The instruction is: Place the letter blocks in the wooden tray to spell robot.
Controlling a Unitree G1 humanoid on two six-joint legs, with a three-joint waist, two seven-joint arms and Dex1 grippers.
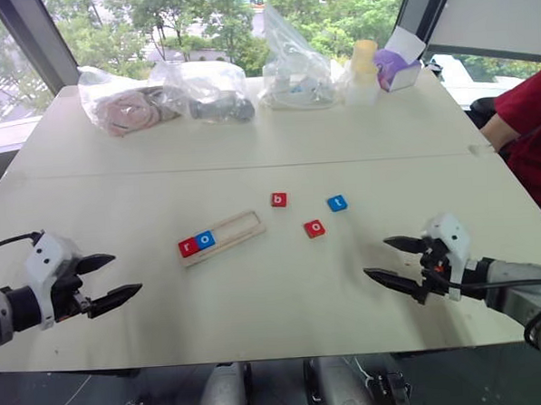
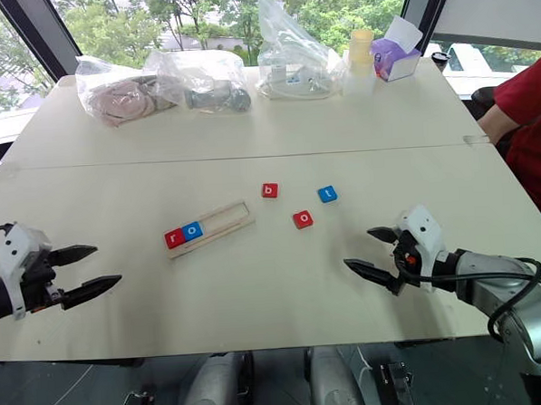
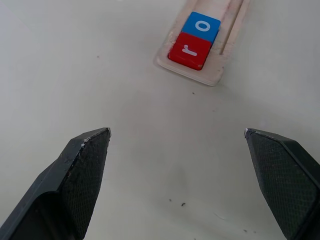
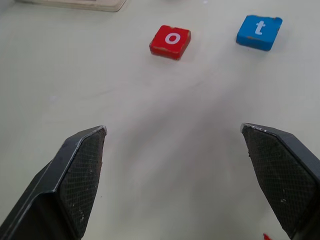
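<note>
Head views: white table (image 1: pixel 258 303) with a wooden tray (image 1: pixel 222 238) lying at a slant near the middle. A red r block (image 1: pixel 188 247) and a blue o block (image 1: pixel 205 239) sit side by side at the tray's left end, touching; the rest of the tray is bare. To the tray's right, loose on the table: a red b block (image 1: pixel 278 199), a blue t block (image 1: pixel 337 203), and a red o block (image 1: pixel 314 227), all apart from each other. Left pincer (image 1: pixel 111 281) hovers over the table's near left, fingers spread, holding nothing. Right pincer (image 1: pixel 393 260) hovers at near right, also spread and empty. Clear plastic bags (image 1: pixel 201 90) and a purple box (image 1: pixel 392 69) line the far edge. A person's red sleeve (image 1: pixel 529 107) sits at the right side.

Left wrist view: left pincer's fingertips (image 3: pixel 87 165) stand wide apart above bare table, with the tray end and the r and o blocks ahead.

Right wrist view: right pincer's fingertips (image 4: pixel 82 170) are wide apart, with the red o and blue t blocks ahead and a tray corner beyond.
</note>
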